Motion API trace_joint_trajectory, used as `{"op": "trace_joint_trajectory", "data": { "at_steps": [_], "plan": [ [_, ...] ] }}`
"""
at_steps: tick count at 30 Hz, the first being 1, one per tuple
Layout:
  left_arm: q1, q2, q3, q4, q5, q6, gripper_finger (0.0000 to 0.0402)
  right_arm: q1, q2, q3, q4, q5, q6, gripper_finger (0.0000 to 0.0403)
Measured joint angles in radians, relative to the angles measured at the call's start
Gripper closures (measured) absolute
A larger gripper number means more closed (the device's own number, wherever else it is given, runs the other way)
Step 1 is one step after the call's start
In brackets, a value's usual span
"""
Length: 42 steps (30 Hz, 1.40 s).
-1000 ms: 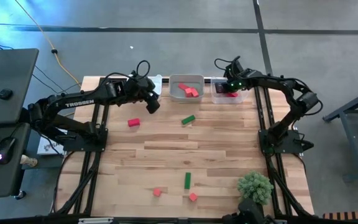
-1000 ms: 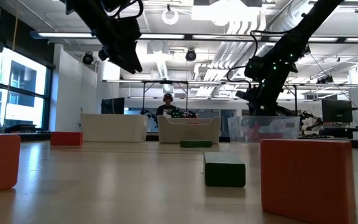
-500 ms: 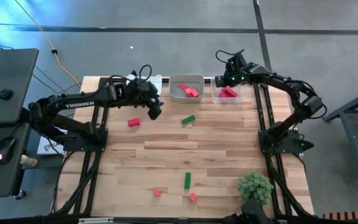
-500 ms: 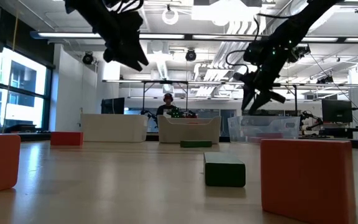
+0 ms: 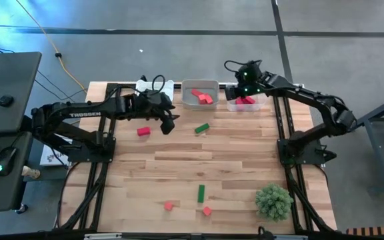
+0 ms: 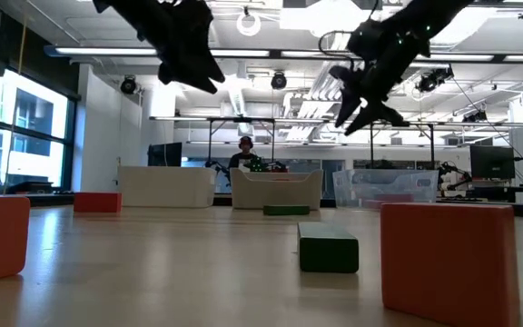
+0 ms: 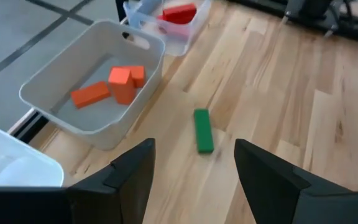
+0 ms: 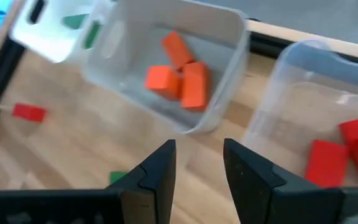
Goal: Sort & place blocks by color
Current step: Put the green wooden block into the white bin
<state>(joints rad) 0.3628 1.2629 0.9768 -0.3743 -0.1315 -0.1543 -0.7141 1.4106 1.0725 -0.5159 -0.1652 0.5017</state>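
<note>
Both arms have shifted over the last second: the right gripper [image 5: 243, 78], which was down at the clear tray [image 5: 248, 104] a second ago, has lifted and swung toward the grey tray [image 5: 200, 85], its jaws open and empty – so the red blocks [image 8: 344, 151] now lying in the clear tray look like a finished drop. The left gripper [image 5: 168, 123] has slid out from the white tray [image 5: 153, 85] over the desk [image 5: 199, 160], jaws spread wide and holding nothing, and its wrist view frames the green bar [image 7: 203, 130] lying just in front of the grey tray – probably its next pick. Orange-pink blocks [image 7: 112, 85] sit in the grey tray; a red block [image 5: 143, 132], another green bar [image 5: 201, 194] and two small pink cubes [image 5: 169, 206] wait loose on the desk
</note>
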Motion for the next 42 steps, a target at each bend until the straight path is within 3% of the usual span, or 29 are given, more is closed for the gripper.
{"op": "trace_joint_trajectory", "data": {
  "at_steps": [7,14,28,42],
  "plan": [
    [0.021,0.006,0.000,0.174,0.001,0.000,0.0163,0.089,-0.045,0.001,0.003,0.057,0.041,0.0279],
    [0.047,0.092,0.002,0.350,-0.012,0.042,0.0161,0.116,-0.049,0.001,0.003,0.124,0.051,0.0279],
    [0.018,0.451,0.165,0.341,-0.007,0.087,0.0161,0.112,-0.049,0.001,0.011,0.185,0.058,0.0279],
    [-0.031,0.606,0.178,0.341,-0.008,0.087,0.0161,0.112,-0.049,0.001,0.012,0.186,0.069,0.0279]
  ]
}}
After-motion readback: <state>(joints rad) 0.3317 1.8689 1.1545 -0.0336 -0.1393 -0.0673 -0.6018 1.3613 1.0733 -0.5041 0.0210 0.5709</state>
